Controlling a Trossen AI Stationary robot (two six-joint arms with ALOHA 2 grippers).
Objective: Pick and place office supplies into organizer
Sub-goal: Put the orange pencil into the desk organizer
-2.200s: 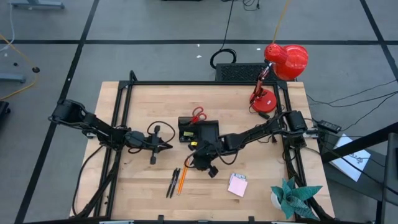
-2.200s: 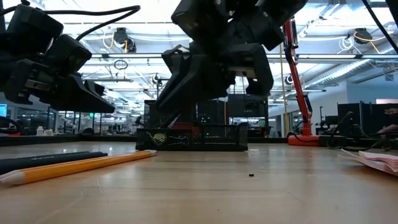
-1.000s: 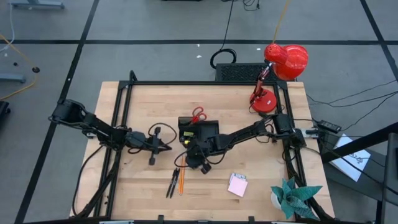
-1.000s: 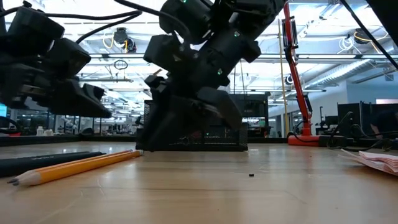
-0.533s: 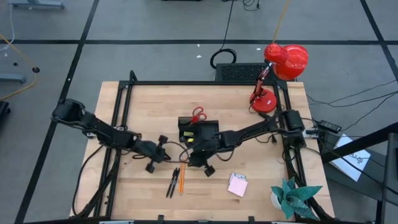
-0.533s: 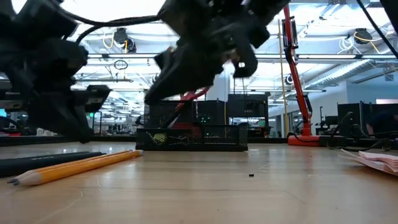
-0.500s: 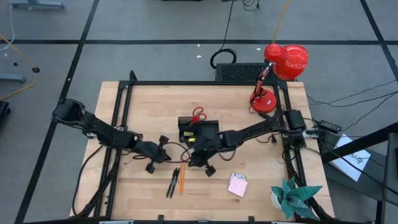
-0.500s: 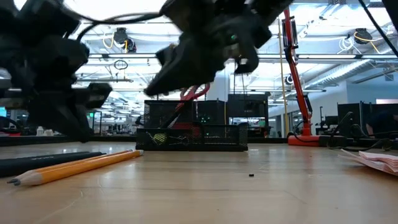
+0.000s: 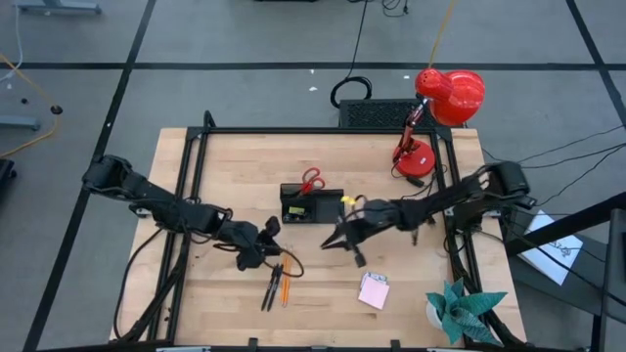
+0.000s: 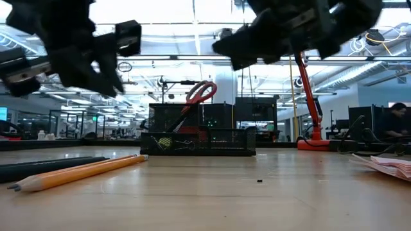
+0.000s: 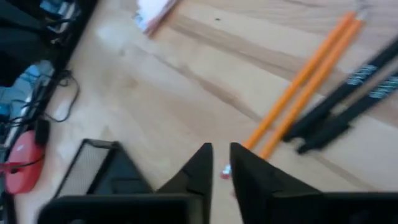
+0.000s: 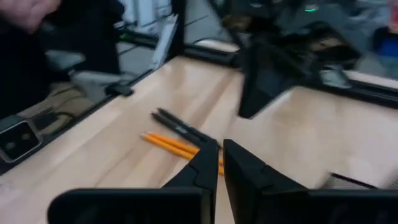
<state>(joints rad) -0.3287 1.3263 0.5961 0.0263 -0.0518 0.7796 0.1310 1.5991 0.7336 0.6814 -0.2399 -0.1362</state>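
On the wooden table (image 9: 215,176), the left arm reaches in from the left edge, and the left gripper (image 9: 262,246) hangs over the near middle of the board, just above the upper ends of the writing tools. In the left wrist view its two dark fingers (image 11: 202,171) stand slightly apart with a narrow gap between them, and nothing is pinched there.

Directly below that gripper lie the two orange pencils (image 9: 284,286) side by side, with the black pens (image 9: 270,288) touching them on the left; all four lie flat on the wood, outside the tray. In the low view both pencils point toward the camera with a pen beside them.

Behind them, at the table's middle, stands the black organizer (image 9: 313,207). The red-handled scissors (image 9: 311,180) stand in its far section, handles up, as the low view shows above the mesh wall (image 10: 199,138). A small yellow piece (image 9: 344,199) shows on the right gripper.

The right gripper (image 9: 342,240) hangs just right of the organizer, above the table. The right wrist view shows its fingers (image 12: 239,168) pressed nearly together and holding nothing.

The pink sticky-note pad (image 9: 373,290) lies flat near the front, well apart from the organizer. Further right stand the teal paper plant (image 9: 465,311) at the front corner and the red desk lamp (image 9: 430,117) at the back.
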